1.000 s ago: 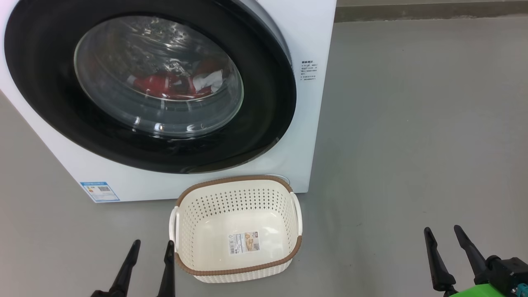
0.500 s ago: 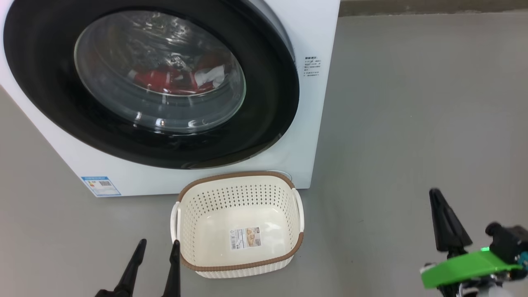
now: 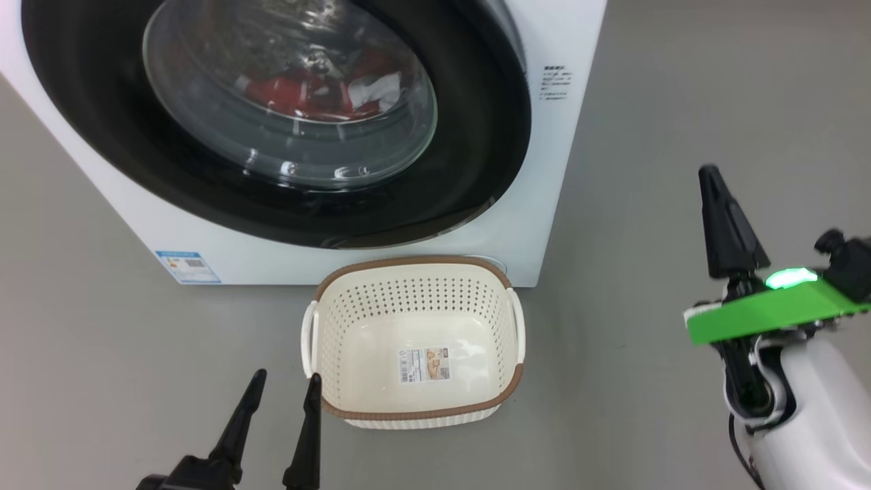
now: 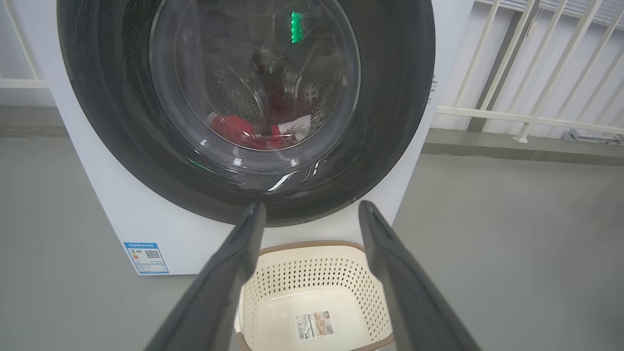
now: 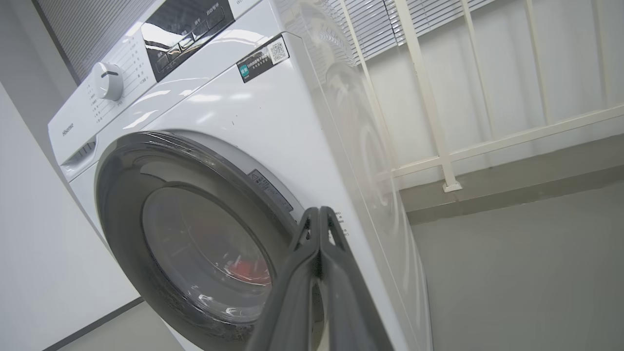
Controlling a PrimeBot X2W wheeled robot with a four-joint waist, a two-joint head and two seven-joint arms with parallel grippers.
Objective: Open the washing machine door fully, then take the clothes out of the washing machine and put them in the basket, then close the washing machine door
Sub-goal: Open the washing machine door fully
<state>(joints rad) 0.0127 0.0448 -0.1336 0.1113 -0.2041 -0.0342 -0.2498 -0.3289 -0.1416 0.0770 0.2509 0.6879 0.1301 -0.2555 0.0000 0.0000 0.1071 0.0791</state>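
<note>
Right gripper [image 3: 711,178] has just pinched its fingers together and lifted toward the washer's [image 3: 565,136] right edge, so I'd guess it's going for the shut door [image 3: 476,156]. Left gripper [image 3: 286,376] sits fingers apart beside the empty basket [image 3: 415,262] on the floor [image 3: 646,102]. Red clothes [image 3: 299,88] are inside the washer.

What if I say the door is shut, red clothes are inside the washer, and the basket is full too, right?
Almost. The head view shows the basket empty, just a label on its bottom. The door is shut and the red clothes are inside the washer.
</note>
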